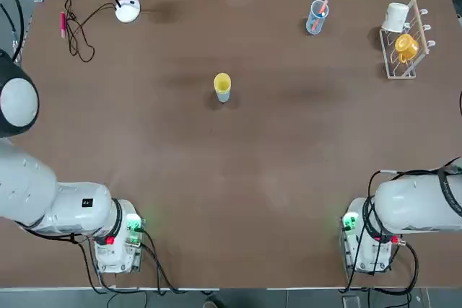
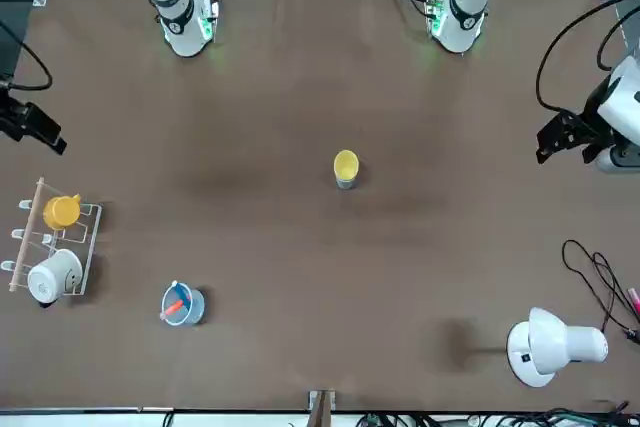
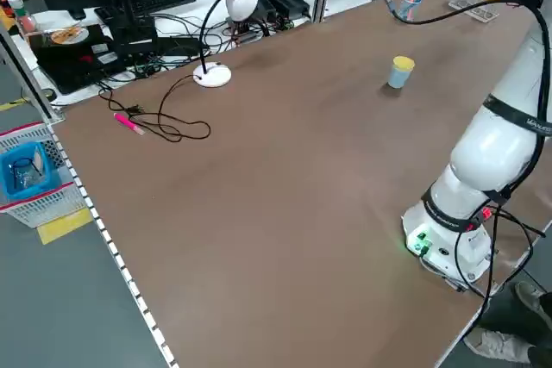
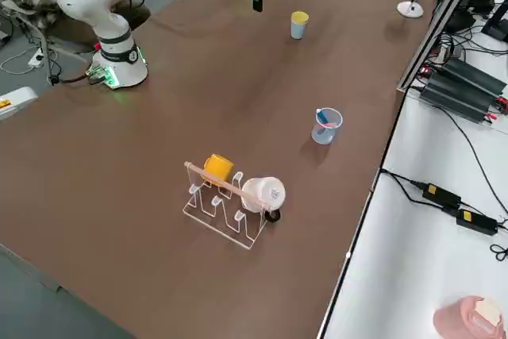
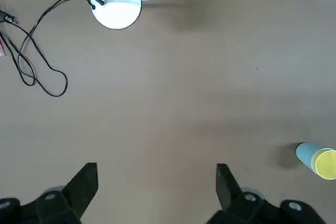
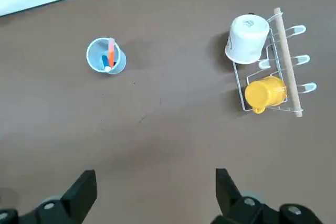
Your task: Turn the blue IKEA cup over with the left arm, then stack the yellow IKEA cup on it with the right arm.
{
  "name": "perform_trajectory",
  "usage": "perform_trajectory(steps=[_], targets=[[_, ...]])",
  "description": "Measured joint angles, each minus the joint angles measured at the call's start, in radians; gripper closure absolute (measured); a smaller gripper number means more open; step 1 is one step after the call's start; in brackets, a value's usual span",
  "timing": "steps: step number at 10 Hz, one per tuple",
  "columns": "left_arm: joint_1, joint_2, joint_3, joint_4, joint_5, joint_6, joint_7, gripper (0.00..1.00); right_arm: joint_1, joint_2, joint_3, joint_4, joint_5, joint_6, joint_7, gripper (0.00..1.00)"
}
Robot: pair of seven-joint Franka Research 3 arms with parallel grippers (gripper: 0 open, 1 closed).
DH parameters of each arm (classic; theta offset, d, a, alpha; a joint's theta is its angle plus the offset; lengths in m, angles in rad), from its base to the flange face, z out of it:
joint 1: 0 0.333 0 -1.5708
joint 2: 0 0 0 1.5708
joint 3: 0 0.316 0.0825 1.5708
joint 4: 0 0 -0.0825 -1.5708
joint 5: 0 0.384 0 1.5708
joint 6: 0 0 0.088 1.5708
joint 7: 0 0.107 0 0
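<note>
1. Both grippers are standing with fingers apart and holding nothing: the left gripper (image 5: 152, 192) is looking down on bare table with the cup stack off to one side, and the right gripper (image 6: 152, 192) is looking down on the far corner near the mug rack (image 6: 273, 66).
2. Judging by how things lie, the task is looking finished: the yellow IKEA cup (image 1: 222, 81) is sitting on the blue IKEA cup (image 1: 223, 94), whose light-blue body is showing just beneath it.
3. Whether the blue cup is resting mouth-down I cannot tell for certain from these views, though the stack is standing steady.
4. Nothing appears left except the arms parking; both bases are sitting well apart from the stack.
5. Around the stack, the brown table (image 1: 253, 178) is lying mostly bare.
6. Well away from the stack, a clear tumbler with sticks (image 1: 317, 16), the rack and a white desk lamp (image 1: 128, 9) with a cable are standing along the far edge.
</note>
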Motion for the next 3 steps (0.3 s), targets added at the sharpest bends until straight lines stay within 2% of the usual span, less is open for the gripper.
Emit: perform_trajectory(steps=[3], targets=[[0.000, 0.000, 0.000, 0.006, 0.000, -0.003, 0.000, 0.01, 0.000, 0.000, 0.001, 0.000, 0.001, 0.000, 0.001, 0.00]])
